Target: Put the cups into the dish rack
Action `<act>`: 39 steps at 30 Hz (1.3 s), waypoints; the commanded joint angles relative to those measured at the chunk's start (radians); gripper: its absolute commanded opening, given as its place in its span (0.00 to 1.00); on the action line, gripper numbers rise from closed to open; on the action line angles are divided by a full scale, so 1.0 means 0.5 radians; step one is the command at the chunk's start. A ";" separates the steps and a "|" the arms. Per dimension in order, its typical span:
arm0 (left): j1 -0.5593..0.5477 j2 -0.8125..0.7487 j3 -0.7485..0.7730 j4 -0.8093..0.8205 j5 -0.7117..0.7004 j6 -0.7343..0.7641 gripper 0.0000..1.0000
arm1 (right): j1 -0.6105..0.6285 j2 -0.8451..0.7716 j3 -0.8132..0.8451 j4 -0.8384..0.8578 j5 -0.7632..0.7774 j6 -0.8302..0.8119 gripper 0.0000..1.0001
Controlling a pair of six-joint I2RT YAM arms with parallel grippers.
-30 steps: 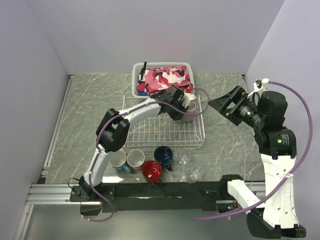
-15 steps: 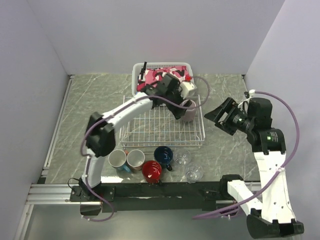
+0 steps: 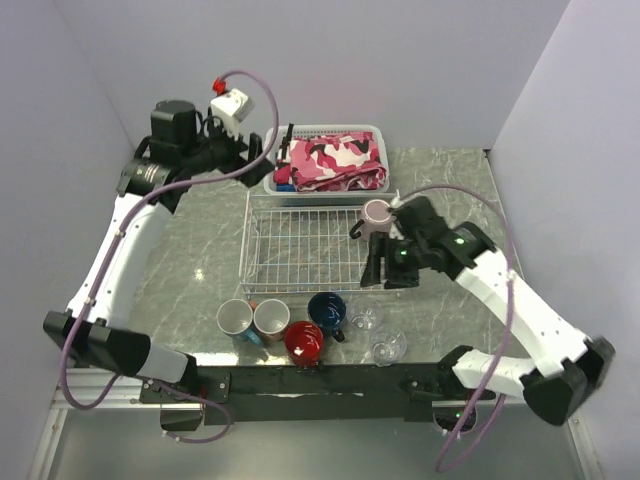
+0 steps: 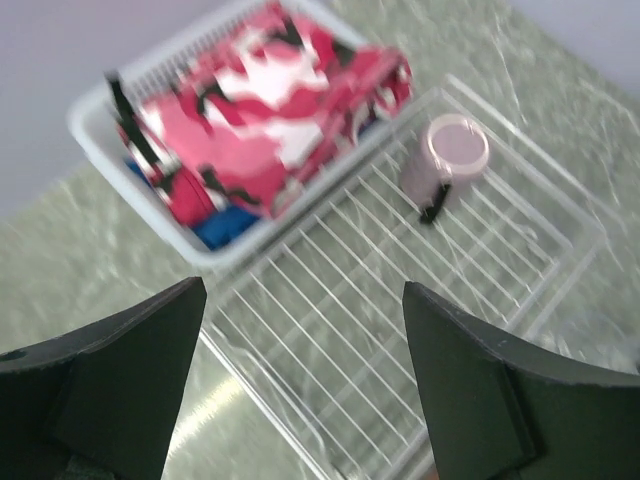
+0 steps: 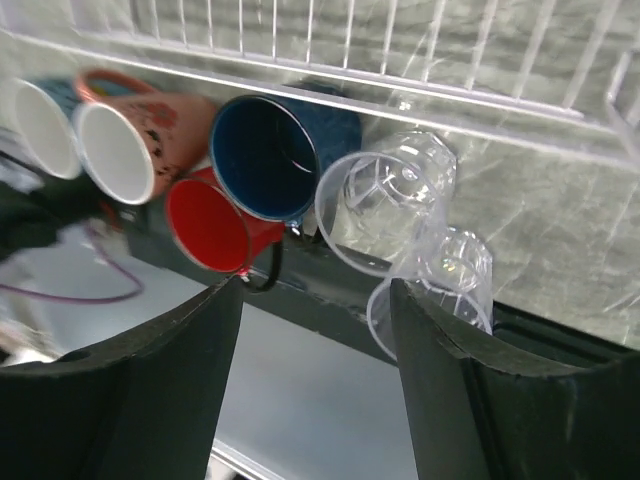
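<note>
A mauve-pink mug (image 3: 376, 215) (image 4: 455, 150) stands upside down in the far right corner of the white wire dish rack (image 3: 300, 250) (image 4: 330, 330), free of both grippers. My left gripper (image 3: 252, 150) (image 4: 303, 290) hangs high at the back left, open and empty. The other cups sit in front of the rack: teal (image 3: 235, 320) (image 5: 40, 125), terracotta (image 3: 271, 319) (image 5: 125, 150), red (image 3: 303, 340) (image 5: 210, 225), navy (image 3: 327, 311) (image 5: 275, 150) and two clear glasses (image 3: 366, 319) (image 5: 385, 200), (image 3: 387, 347) (image 5: 440, 290). My right gripper (image 3: 385, 268) (image 5: 315, 285) hovers above the glasses, open with nothing between its fingers.
A white slotted basket (image 3: 272, 160) (image 4: 110, 130) with pink camouflage cloth (image 3: 335, 158) sits just behind the rack. The table's near edge and black rail (image 3: 330, 378) run right in front of the front cups. Walls close in on the left, back and right.
The left gripper opened, let go of the mauve-pink mug in the rack and rose away to the back left. The right arm swung in from the right toward the front cups.
</note>
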 commanded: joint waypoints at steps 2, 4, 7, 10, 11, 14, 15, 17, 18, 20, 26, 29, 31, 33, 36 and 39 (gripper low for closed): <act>0.081 -0.169 -0.296 -0.004 0.193 -0.116 0.86 | 0.285 0.366 0.243 0.085 0.246 -0.084 0.68; 0.084 -0.197 -0.342 -0.007 0.208 -0.131 0.86 | 0.350 0.483 0.341 0.109 0.268 -0.124 0.67; 0.099 -0.227 -0.370 -0.004 0.215 -0.150 0.86 | 0.423 0.628 0.397 0.162 0.289 -0.164 0.65; 0.102 -0.255 -0.386 0.002 0.205 -0.150 0.86 | 0.491 0.723 0.397 0.189 0.295 -0.194 0.64; 0.105 -0.258 -0.386 -0.004 0.205 -0.150 0.86 | 0.506 0.748 0.391 0.195 0.308 -0.194 0.64; 0.105 -0.267 -0.398 -0.001 0.211 -0.147 0.86 | 0.580 0.763 0.324 0.229 0.356 -0.198 0.62; 0.105 -0.267 -0.401 -0.001 0.215 -0.147 0.86 | 0.592 0.760 0.269 0.238 0.372 -0.191 0.62; 0.105 -0.270 -0.401 0.002 0.224 -0.147 0.86 | 0.620 0.739 0.207 0.275 0.384 -0.176 0.61; 0.105 -0.273 -0.401 0.005 0.227 -0.150 0.86 | 0.623 0.729 0.149 0.293 0.378 -0.170 0.60; 0.105 -0.261 -0.395 0.008 0.227 -0.153 0.86 | 0.644 0.711 0.112 0.330 0.381 -0.167 0.60; 0.105 -0.252 -0.367 0.017 0.254 -0.186 0.86 | 0.678 0.788 0.084 0.386 0.482 -0.249 0.58; 0.105 -0.255 -0.361 0.002 0.254 -0.180 0.86 | 0.678 0.830 0.127 0.386 0.535 -0.283 0.57; 0.105 -0.261 -0.361 -0.007 0.245 -0.177 0.86 | 0.681 0.852 0.152 0.389 0.532 -0.296 0.57; 0.105 -0.264 -0.355 -0.010 0.236 -0.168 0.86 | 0.681 0.855 0.124 0.404 0.519 -0.286 0.56; 0.105 -0.270 -0.343 -0.022 0.239 -0.171 0.86 | 0.681 0.861 0.029 0.481 0.492 -0.286 0.54; 0.105 -0.277 -0.346 -0.016 0.239 -0.174 0.86 | 0.687 0.892 -0.044 0.554 0.437 -0.299 0.53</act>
